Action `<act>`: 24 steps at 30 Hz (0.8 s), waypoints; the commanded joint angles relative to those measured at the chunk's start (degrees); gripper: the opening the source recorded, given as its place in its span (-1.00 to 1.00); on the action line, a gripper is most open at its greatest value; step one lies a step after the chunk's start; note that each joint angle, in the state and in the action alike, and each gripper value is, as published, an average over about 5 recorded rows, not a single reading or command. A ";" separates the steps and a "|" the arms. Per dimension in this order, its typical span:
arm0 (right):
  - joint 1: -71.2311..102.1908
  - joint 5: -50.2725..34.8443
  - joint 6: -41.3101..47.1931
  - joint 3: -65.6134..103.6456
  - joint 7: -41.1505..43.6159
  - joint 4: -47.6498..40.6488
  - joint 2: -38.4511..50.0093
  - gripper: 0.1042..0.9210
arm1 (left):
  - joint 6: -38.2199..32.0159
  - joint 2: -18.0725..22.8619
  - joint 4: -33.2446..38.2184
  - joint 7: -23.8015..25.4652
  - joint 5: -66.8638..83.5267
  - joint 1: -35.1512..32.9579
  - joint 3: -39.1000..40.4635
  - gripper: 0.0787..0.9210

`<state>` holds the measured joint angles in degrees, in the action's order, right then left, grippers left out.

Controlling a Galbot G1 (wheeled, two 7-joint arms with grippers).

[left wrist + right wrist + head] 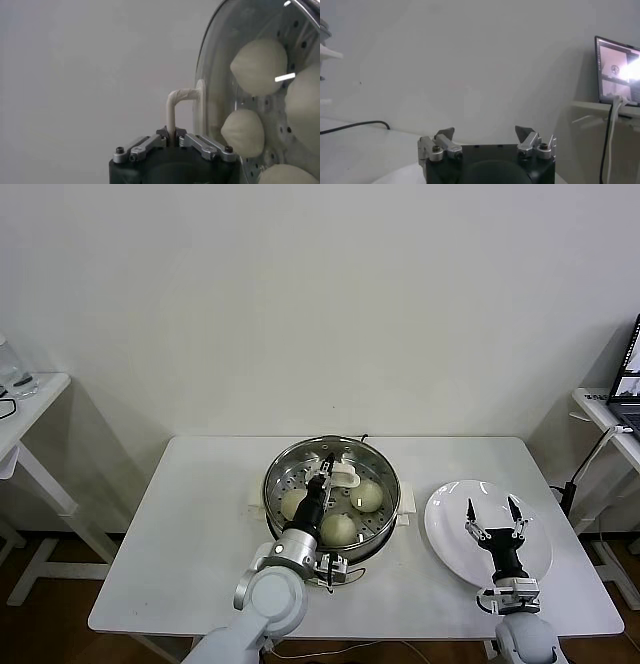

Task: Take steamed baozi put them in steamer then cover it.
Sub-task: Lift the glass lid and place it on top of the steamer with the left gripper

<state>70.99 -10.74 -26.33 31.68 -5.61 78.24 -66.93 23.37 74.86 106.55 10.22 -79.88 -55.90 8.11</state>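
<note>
- Table (190,524), white, carries the whole layout; the steamer (290,464) stands at its centre and a white plate (450,529) lies to the right of it, apart from it.
- Left gripper (326,474) is over the steamer, its fingers pressed together on the white handle (176,102) of the cover (220,65). The left wrist view shows the handle's bar running straight into the closed jaws.
- Cover position: it sits over the mouth of the steamer, and the baozi (340,529) show through its glass. Whether its rim is fully seated all round, or hangs just above the pot, cannot be told from these views.
- Baozi count: three are plain in the head view inside the steamer, on the perforated tray; the left wrist view suggests a fourth behind the glass.
- Key relation for the coming move: the cover lies directly below the left gripper and concentric with the pot, so the remaining travel, if any, is judged to be straight down, followed by release.
- Handle axis: the oblong handle runs roughly across the table, left to right, with the fingers closed across its short side. The cover's flat face points downward into the pot.
- Right gripper (497,519) hovers over the plate with its fingers spread, holding nothing. It is the farther arm from the steamer and appears idle.
- Plate holds no baozi.
</note>
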 commanded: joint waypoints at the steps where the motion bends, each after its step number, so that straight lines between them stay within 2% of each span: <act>1: 0.00 0.07 -0.08 0.04 -0.01 -0.01 0.04 0.76 | -0.05 0.07 -0.57 -0.06 0.52 0.31 -0.14 -0.75; 24: -0.31 0.35 -0.21 0.02 0.01 0.08 0.09 0.76 | -0.09 -0.12 -0.33 0.10 1.21 -0.43 -1.01 -0.71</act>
<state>70.71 -10.43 -26.57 31.76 -5.60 78.23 -66.83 23.20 74.84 105.74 10.05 -78.87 -56.03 7.23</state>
